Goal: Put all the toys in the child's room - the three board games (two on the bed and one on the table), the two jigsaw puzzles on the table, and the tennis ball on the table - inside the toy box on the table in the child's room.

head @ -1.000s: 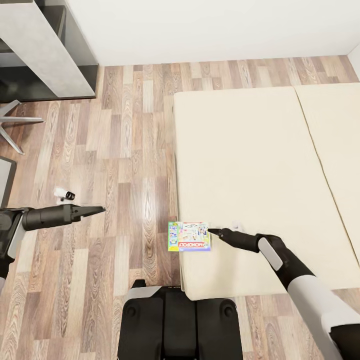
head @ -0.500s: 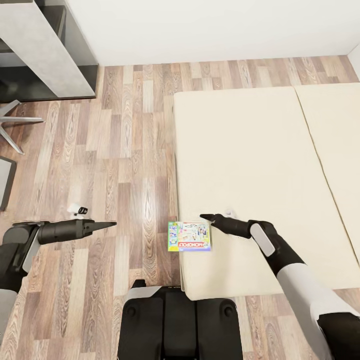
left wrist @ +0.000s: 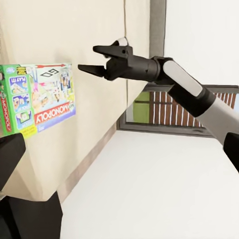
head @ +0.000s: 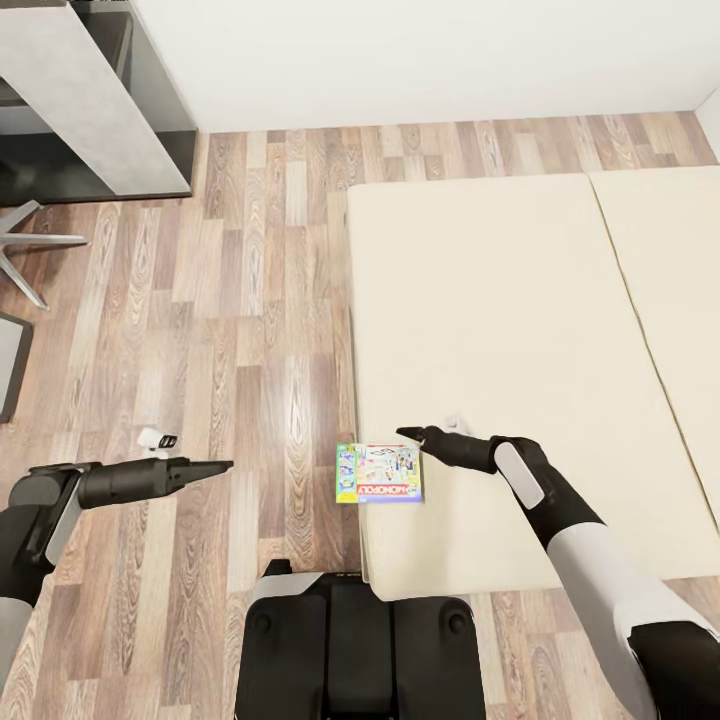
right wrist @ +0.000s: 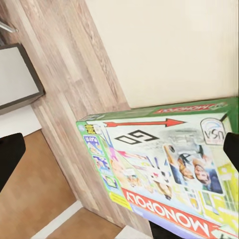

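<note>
A board game (head: 378,473), a flat white-green-blue Monopoly box with a red stripe, lies on the near left corner of the beige bed (head: 500,330), its left side just over the mattress edge. It also shows in the wrist views as the board game (left wrist: 42,97) and the board game (right wrist: 164,159). My right gripper (head: 402,434) hovers just beyond the box's far right corner, open and holding nothing; it is also seen as the right gripper (left wrist: 92,59). My left gripper (head: 225,465) hangs over the wood floor left of the bed, open and empty.
The table (head: 90,100) with its dark lower wing stands at the far left. Chair legs (head: 30,245) and a dark panel (head: 8,365) sit at the left edge. My base (head: 360,640) is against the bed's near corner. Plank floor (head: 260,300) lies between table and bed.
My right gripper has drawn back from the box's right edge, toward the far side. The left gripper has shifted nearer and a little right. The box has not moved.
</note>
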You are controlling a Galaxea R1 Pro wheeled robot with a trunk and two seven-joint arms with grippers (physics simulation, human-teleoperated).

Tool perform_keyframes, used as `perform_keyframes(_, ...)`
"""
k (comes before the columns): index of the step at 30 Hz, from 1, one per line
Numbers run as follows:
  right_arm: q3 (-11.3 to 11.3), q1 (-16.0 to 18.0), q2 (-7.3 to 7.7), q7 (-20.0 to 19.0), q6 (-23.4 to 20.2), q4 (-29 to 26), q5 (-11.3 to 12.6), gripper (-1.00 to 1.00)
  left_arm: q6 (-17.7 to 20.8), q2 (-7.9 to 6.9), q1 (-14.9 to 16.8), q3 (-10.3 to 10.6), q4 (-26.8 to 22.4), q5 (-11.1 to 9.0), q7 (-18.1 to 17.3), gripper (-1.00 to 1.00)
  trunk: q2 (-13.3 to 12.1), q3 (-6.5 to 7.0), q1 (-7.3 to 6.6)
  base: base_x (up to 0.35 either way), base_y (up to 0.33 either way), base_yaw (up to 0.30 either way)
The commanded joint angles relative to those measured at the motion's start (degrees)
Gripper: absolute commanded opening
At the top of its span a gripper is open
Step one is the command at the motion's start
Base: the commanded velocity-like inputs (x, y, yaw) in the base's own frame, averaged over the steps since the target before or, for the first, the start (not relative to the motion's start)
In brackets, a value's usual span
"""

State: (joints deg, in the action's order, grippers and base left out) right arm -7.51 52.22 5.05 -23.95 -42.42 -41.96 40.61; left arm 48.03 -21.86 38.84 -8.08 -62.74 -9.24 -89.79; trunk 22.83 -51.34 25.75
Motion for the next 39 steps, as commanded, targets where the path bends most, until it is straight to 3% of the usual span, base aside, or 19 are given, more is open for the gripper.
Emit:
perform_keyframes(1,-0.14,0.02,0.05,0.21,-0.11,-0.02,-0.01,1.00,0.27,-0.02,0.01,0.01,-0.01,0.02,-0.21,1.00,0.09,-0.01,0.03,0.000,0.000,0.000)
perform_keyframes(10,-0.14,-0.01,0.02,0.84,-0.12,-0.04,0.06,1.00,-2.62,-0.18,0.01,-0.20,-0.01,-0.05,-0.21,1.00,0.09,0.46,0.03,0.000,0.000,0.000)
perform_keyframes(11,-0.14,-0.01,0.00,0.84,-0.12,-0.04,0.07,1.00,-15.43,-0.20,0.01,-0.23,-0.01,-0.06,-0.21,1.00,0.09,0.47,0.03,0.000,0.000,0.000)
perform_keyframes(21,-0.20,-0.01,-0.04,1.02,0.08,-0.04,-0.05,1.00,-15.50,-0.38,0.01,-0.26,-0.01,-0.07,-0.21,1.00,0.09,0.65,0.03,0.000,0.000,0.000)
perform_keyframes(39,-0.83,-0.32,0.02,2.07,0.76,-0.06,-0.70,1.00,-15.76,-0.98,0.01,-0.35,0.03,-0.16,-0.21,1.00,0.09,2.26,0.03,0.000,0.000,0.000)
